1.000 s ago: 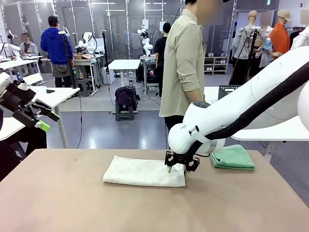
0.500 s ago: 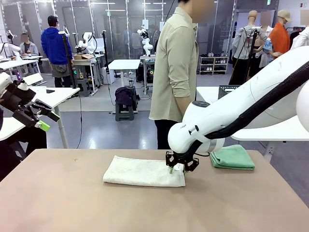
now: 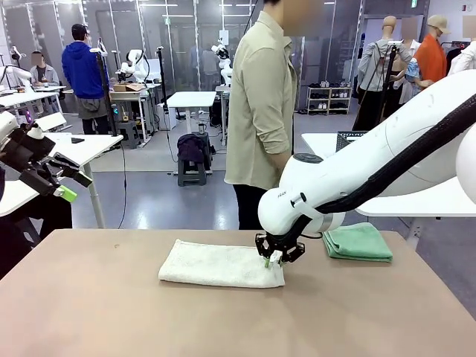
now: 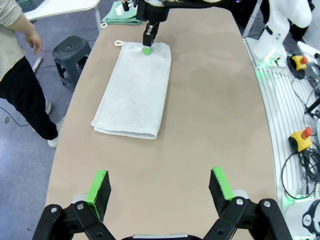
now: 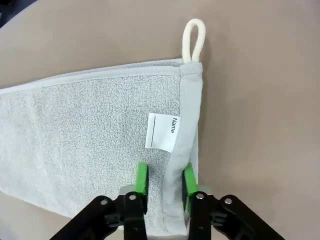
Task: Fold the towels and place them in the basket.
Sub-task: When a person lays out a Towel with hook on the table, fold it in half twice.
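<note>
2 towels on bench [image 3: 111, 312]. 1 white towel [image 3: 219, 264], folded to a long strip, lies flat mid-bench, long side across the front view. 1 green towel [image 3: 358, 242], folded to a small square, lies flat near the bench's far right edge, well apart from the white one.

White towel details in the right wrist view: 1 hang loop [image 5: 192, 40] sticking off a corner onto bare bench, 1 white label [image 5: 162, 131] printed "Name" just beside the hemmed end.

Right gripper [image 5: 165, 182] is down on the white towel's right end, by the loop corner. Its 2 green pads [image 5: 142, 181] sit either side of the hem, with cloth ridged up between them. Jaws are narrow. Can't tell if the cloth is actually clamped.

Left gripper [image 4: 160, 184] is released, jaws spread wide and nothing between them. It hangs over bare bench, well apart from both towels.

1 dark lattice basket [image 3: 351, 140] sits on a white side table [image 3: 320, 141] beyond the bench, partly hidden by the right arm.

1 person [image 3: 260, 104] stands at the bench's far side, side-on, one hand [image 4: 34, 42] hanging loose, touching nothing.
</note>
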Action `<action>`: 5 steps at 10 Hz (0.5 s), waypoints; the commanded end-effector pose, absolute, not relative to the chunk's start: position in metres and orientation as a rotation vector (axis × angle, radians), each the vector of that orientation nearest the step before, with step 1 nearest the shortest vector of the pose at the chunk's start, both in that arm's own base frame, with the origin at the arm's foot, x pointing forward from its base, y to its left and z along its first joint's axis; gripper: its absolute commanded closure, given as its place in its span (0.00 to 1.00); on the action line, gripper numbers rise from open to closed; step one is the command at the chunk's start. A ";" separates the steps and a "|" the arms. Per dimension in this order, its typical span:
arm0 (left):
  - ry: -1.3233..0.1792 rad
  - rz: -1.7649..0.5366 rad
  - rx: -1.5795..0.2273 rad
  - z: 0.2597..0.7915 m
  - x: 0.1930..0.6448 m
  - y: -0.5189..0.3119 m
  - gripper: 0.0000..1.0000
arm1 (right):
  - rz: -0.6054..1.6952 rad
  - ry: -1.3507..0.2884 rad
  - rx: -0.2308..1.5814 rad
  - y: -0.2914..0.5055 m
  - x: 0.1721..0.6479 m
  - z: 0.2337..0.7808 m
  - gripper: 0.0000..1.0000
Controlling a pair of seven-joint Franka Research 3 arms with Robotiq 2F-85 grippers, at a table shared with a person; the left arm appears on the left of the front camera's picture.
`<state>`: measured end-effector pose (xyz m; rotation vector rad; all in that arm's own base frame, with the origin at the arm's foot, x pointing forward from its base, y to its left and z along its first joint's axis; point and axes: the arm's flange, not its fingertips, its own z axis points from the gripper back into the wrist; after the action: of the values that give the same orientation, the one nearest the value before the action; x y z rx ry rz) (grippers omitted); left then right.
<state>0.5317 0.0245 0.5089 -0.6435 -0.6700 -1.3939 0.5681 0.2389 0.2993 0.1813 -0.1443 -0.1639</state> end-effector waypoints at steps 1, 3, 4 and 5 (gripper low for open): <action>-0.671 -1.396 -0.636 0.510 0.530 0.025 0.00 | -0.200 -0.147 0.134 0.249 0.573 0.301 0.76; -0.671 -1.396 -0.636 0.510 0.530 0.025 0.00 | -0.201 -0.145 0.126 0.248 0.573 0.303 0.93; -0.671 -1.396 -0.636 0.510 0.530 0.025 0.00 | -0.201 -0.143 0.124 0.248 0.573 0.303 1.00; -0.671 -1.396 -0.636 0.510 0.530 0.025 0.00 | -0.201 -0.140 0.122 0.247 0.573 0.301 1.00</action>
<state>0.5317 0.0245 0.5089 -0.6435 -0.6700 -1.3939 0.5690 0.2396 0.3012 0.1642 -0.1357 -0.1638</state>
